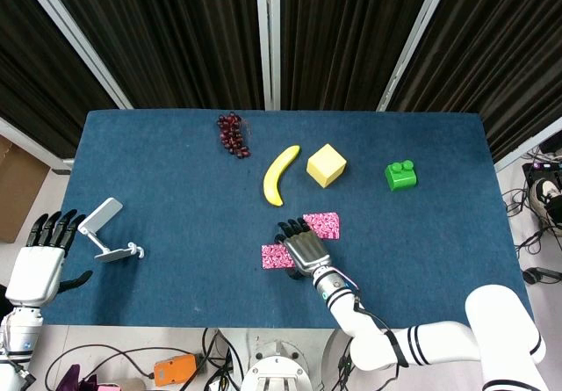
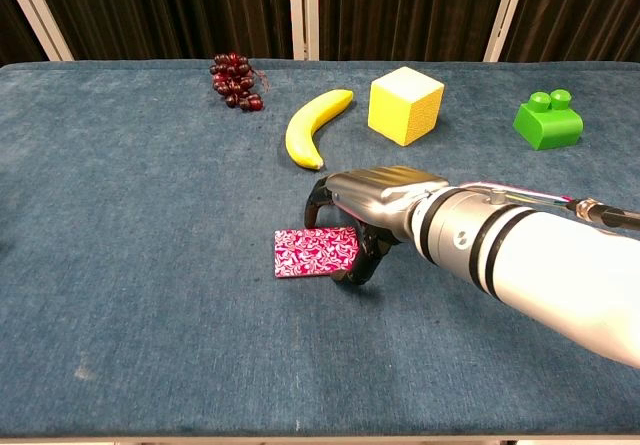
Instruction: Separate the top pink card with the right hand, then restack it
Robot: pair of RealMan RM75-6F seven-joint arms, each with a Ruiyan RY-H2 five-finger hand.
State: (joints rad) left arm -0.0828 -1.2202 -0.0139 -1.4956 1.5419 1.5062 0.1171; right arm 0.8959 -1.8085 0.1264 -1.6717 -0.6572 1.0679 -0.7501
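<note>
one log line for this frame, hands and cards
right hand: fingers curled at near pink card edge | far pink card: apart | left hand: open, idle

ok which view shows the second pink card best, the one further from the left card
The head view: from above, that pink card lies flat and nearly whole, just beyond the right hand and below the yellow block. In the chest view the right arm hides it entirely.
</note>
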